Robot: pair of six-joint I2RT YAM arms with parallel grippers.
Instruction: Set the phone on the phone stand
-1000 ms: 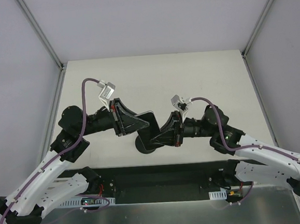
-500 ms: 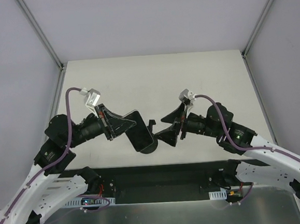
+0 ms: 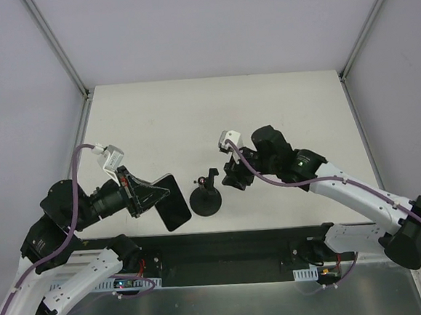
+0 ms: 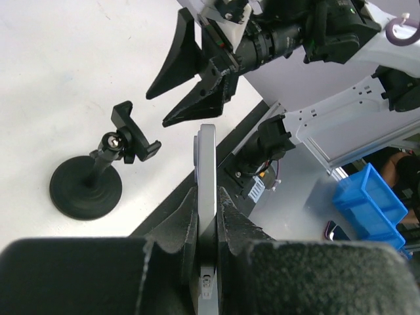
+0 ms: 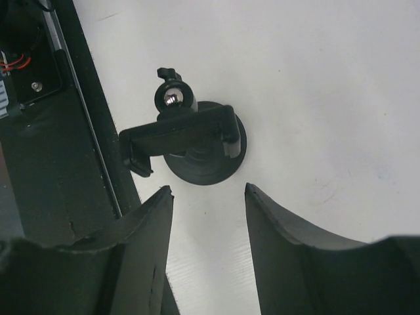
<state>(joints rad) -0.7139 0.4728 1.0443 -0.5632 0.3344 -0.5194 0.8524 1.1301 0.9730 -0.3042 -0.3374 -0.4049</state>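
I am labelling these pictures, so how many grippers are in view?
2. The left gripper, left of the stand, is shut on the phone. The right gripper, right of the stand, is open and empty. None seems hidden.

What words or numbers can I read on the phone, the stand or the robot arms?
None can be read.
The phone: only a tiny mark on its edge, too small to read.
The phone stand: plain black, no lettering.
The white arm covers: no lettering shows.
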